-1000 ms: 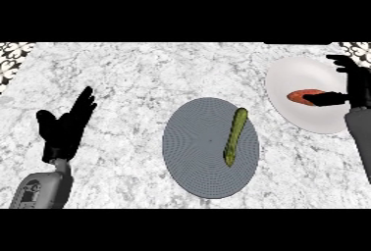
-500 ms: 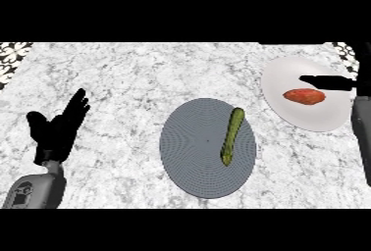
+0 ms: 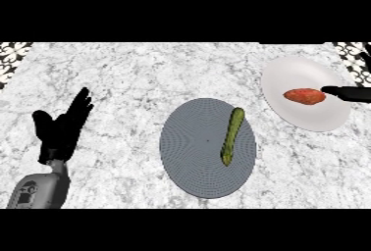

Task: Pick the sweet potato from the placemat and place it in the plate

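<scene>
A grey-veined marble table (image 3: 130,73) is filling the view, carrying a round grey placemat (image 3: 192,162) at the middle and a white plate (image 3: 304,68) at the far right. The left hand (image 3: 62,130) is resting open at the left. A green vegetable (image 3: 232,135) is lying on the placemat. The sweet potato (image 3: 304,95) is sitting on the plate. Only a sliver of the right hand (image 3: 349,92) is showing, just right of the potato; open or closed, I cannot tell. The placing looks done, so that hand should be backing away without nudging the potato.
</scene>
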Controlling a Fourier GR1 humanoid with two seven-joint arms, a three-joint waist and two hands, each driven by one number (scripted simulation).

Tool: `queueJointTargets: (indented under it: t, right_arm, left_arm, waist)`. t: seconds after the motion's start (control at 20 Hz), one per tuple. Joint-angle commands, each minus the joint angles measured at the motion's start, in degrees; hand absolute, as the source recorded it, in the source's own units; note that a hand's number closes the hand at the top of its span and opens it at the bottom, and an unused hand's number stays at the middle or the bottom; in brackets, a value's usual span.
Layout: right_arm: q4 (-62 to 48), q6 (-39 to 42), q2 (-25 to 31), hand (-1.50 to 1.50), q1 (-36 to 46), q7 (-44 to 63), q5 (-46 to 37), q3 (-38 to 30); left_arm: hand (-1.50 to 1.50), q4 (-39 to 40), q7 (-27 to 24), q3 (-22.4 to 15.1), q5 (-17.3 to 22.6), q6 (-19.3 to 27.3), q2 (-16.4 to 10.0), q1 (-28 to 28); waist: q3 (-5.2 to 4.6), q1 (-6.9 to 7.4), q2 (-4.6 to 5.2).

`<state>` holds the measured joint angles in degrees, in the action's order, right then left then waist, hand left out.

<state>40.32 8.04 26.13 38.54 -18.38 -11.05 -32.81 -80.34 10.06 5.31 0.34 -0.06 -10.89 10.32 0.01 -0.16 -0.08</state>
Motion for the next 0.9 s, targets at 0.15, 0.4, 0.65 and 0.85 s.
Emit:
queueJointTargets:
  t: [0.15,0.4,0.65,0.85]
  right_arm:
    - [0.09,3.88,3.52,-1.5,-5.01,-4.13,4.26,1.0]
    - [-8.3,5.72,9.08,-1.5,-4.72,-9.49,5.34,-0.53]
    - [-11.01,2.68,9.98,-1.5,-2.03,-10.44,4.69,1.0]
    - [-15.69,3.26,12.01,-1.5,-7.57,-17.12,3.48,1.29]
  left_arm:
    - [0.0,-2.37,0.62,0.32,-0.05,-0.3,0.49,-1.94]
    - [0.0,-1.77,-0.22,-0.22,-1.49,0.26,0.96,-1.17]
    - [0.0,-2.28,3.3,2.93,2.07,-3.95,-2.79,0.59]
    - [0.0,1.06,-0.22,0.69,-1.23,-0.01,1.17,1.86]
  waist:
    - [0.01,0.41,0.09]
    - [0.03,0.61,0.23]
    - [0.04,0.91,0.23]
    - [0.07,0.77,0.38]
